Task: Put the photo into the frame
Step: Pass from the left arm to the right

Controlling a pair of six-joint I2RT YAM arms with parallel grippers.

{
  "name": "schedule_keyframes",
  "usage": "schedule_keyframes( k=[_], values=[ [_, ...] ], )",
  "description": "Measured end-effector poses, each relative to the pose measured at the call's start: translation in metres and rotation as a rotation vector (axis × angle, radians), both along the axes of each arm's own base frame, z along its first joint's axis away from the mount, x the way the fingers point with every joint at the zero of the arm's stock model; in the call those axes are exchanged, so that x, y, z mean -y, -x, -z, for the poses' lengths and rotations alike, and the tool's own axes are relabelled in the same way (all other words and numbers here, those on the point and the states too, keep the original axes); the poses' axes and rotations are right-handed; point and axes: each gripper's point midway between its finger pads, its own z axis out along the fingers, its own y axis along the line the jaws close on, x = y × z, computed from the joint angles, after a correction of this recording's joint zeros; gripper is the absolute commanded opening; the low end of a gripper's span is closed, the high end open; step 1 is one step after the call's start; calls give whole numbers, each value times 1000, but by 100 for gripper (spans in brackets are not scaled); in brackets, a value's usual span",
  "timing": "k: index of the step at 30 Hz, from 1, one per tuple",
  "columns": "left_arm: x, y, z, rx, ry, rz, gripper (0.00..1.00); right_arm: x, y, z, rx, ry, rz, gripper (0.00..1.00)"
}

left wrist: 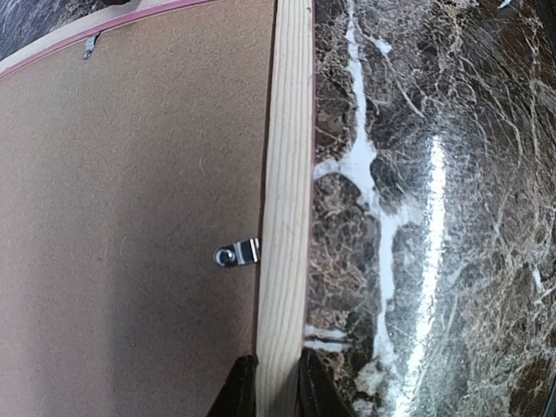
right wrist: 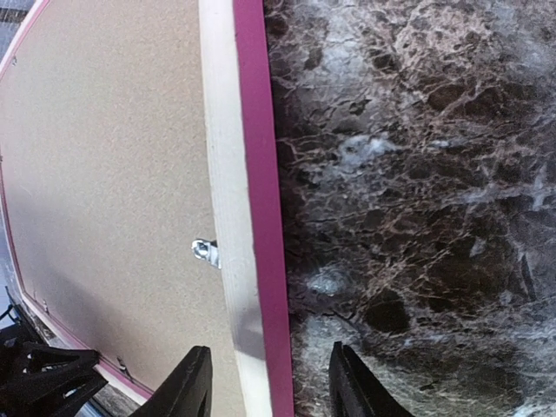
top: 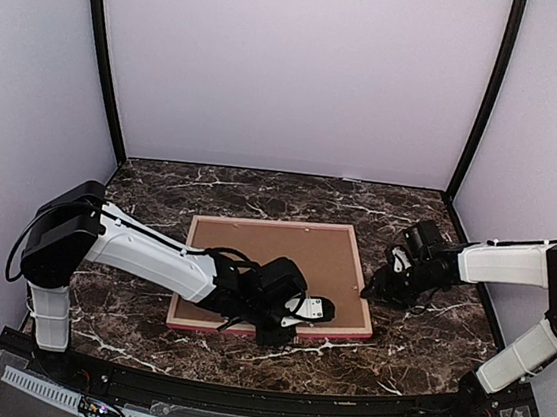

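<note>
Dark marble table (top: pixel 159 195), pale lilac walls (top: pixel 294 69) — left claw (left wrist: pixel 276 391) pinches the frame (left wrist: pixel 287 174), right claw (right wrist: pixel 271 387) straddles it, jaws apart.

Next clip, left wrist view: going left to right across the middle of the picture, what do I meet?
Brown backing board → small metal clip → frame, its pale wood back facing up → dark marble table.

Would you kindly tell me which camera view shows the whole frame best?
The top external view: the frame lies face down, all four sides in view around the brown backing board. The wrist views each show mostly one rail, close up.
</note>
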Motion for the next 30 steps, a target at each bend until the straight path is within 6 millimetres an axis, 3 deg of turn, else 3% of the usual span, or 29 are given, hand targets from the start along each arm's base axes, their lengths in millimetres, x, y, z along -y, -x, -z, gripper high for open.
schedule_keyframes(
  k=[8, 17, 21, 25, 30],
  values=[
    [-5, 3, -4, -13, -17, -2, 0, -7, 10, 0, -25, -81, -3, 53],
    [-2, 4, -29, -28, 47, -24, 0, -13, 20, 2, -54, -158, 1, 54],
    [-3, 3, -33, -50, 61, -39, 0, -19, 19, -1, -47, -221, 4, 46],
    [-3, 1, -38, -59, 75, -49, 0, -25, 18, -7, -43, -290, 6, 31],
    [-6, 1, -38, -59, 84, -63, 6, -29, 15, -15, -30, -358, 0, 19]
  ],
)
